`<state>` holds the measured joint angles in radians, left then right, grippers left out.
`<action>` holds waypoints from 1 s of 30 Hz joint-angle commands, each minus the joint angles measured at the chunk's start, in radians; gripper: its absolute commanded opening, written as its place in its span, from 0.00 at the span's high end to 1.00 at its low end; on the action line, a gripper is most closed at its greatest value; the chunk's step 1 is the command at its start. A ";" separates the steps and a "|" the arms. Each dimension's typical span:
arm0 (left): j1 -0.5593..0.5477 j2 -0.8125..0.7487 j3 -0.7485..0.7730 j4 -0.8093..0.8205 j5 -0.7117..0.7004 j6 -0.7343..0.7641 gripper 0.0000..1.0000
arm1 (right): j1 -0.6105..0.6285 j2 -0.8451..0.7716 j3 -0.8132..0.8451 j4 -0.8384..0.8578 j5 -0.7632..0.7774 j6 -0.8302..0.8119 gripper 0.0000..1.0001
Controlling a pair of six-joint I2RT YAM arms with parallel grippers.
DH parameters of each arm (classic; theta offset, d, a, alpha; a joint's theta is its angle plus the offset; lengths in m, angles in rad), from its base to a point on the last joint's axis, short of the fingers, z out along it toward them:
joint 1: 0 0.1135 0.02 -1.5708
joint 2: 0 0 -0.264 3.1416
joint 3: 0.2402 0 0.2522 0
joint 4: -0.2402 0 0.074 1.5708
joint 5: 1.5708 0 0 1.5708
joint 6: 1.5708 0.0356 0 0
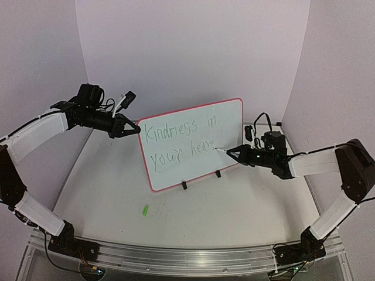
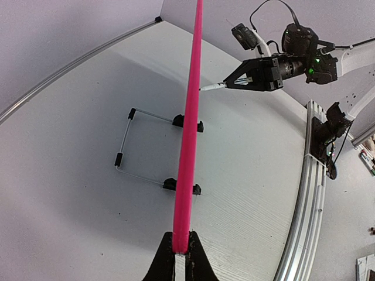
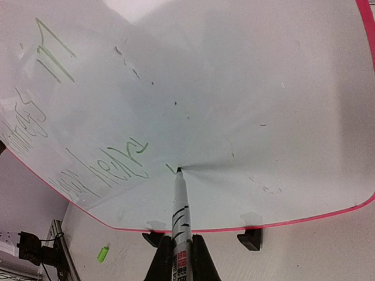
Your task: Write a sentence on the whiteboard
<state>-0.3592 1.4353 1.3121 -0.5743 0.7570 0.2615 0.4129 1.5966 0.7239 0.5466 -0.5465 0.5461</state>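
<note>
Whiteboard upright on its wire stand mid table, left rim pinched in the closed left gripper; right gripper clamped on the marker, tip touching the board just past the last letters of the green sentence. Likely trouble: pressing too hard and tipping or sliding the board out of that pinch, or pressing too lightly and leaving a broken stroke. Could also smear wet ink by dragging across the second line.

Bright even light, soft shadows, wide-angle bending at wrist-view edges, slightly soft focus
</note>
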 commanded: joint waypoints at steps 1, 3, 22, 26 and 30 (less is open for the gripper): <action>-0.014 -0.027 0.009 -0.016 0.010 0.014 1.00 | -0.003 -0.060 0.003 0.006 0.066 -0.017 1.00; -0.014 -0.027 0.009 -0.016 0.010 0.014 1.00 | -0.002 -0.062 0.009 0.000 0.060 -0.020 1.00; -0.016 -0.020 0.009 -0.016 0.010 0.013 1.00 | -0.002 -0.071 -0.021 -0.028 0.062 -0.026 1.00; -0.017 -0.019 0.009 -0.015 0.010 0.013 1.00 | -0.002 -0.055 -0.017 -0.029 0.061 -0.029 1.00; -0.017 -0.019 0.009 -0.016 0.010 0.014 1.00 | -0.002 -0.041 -0.005 -0.027 0.061 -0.033 1.00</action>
<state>-0.3611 1.4353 1.3121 -0.5739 0.7570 0.2619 0.4129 1.5375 0.6971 0.5039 -0.4862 0.5308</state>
